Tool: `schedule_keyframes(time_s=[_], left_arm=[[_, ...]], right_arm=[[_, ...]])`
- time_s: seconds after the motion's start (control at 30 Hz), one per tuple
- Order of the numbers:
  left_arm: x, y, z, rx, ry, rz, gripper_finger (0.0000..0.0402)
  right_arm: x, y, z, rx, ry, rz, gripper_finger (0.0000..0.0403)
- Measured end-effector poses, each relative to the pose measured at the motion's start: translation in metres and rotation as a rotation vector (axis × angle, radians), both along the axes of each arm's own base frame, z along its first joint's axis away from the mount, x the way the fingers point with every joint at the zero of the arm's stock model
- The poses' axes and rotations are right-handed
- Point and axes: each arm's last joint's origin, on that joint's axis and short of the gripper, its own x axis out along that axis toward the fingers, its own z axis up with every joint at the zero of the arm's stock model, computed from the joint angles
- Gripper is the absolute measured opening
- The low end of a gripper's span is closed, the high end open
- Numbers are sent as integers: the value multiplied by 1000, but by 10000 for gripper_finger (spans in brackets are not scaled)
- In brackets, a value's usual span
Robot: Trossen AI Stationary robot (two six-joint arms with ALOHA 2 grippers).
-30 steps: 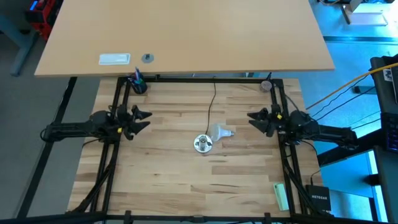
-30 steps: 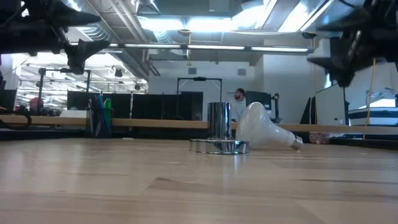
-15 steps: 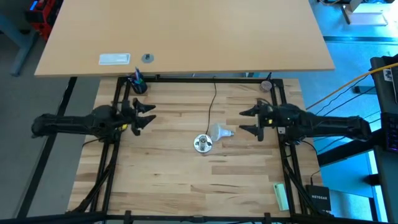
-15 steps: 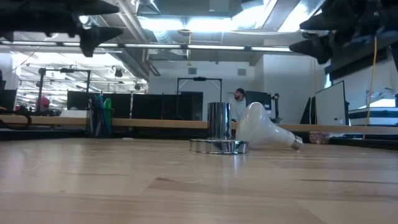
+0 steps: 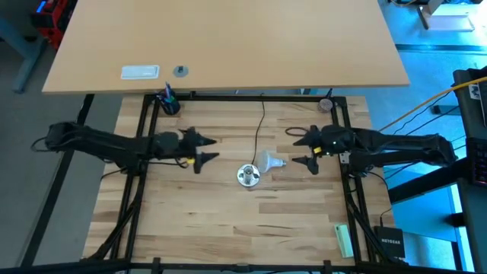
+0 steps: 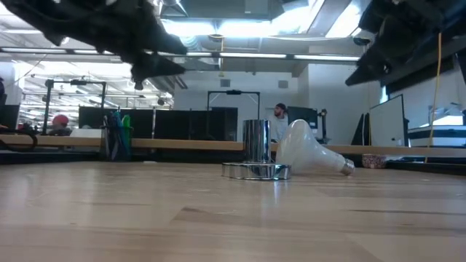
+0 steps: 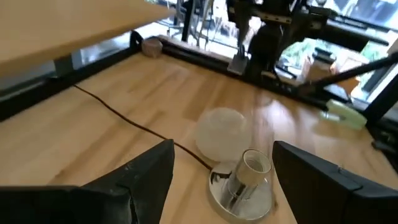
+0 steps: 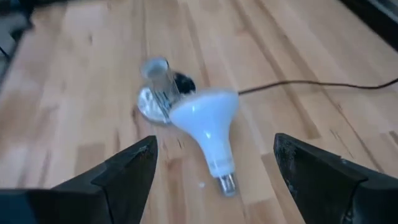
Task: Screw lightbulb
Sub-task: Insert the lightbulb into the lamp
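Two dark arms reach in over the wooden table (image 5: 190, 221) from each side. The lightbulb (image 5: 271, 161) lies on its side near the middle, its dome against the silver socket (image 5: 247, 175) — its screw end points toward the right gripper (image 5: 306, 146). That gripper hangs just beside the bulb, fingers spread wide apart. The left gripper (image 5: 204, 148) hangs on the socket's other side, fingers apart too — neither holds anything. A thin black cord (image 5: 261, 125) runs from the socket toward the far edge.
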Motion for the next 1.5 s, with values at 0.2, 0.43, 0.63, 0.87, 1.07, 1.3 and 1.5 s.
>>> schedule_keyframes(time_s=[0.2,0.43,0.63,0.87,1.07,1.3,1.5], left_arm=[[27,-9,-21,3,133,-36,263],[45,-15,-33,-33,186,-43,263],[50,-18,-39,-45,178,-49,263],[50,-18,-39,-42,180,-59,263],[50,-18,-39,-41,181,-59,263],[50,-18,-38,-41,181,-59,263],[60,-19,-20,-21,124,-67,263]], right_arm=[[17,-1,-32,-33,92,67,325],[44,-4,-61,-77,193,134,325],[62,-6,-91,-80,286,155,303],[79,-9,-116,-110,329,136,219],[81,-9,-114,-129,324,134,141],[70,-8,-80,-151,213,128,141],[63,-7,-36,-150,-67,71,141]])
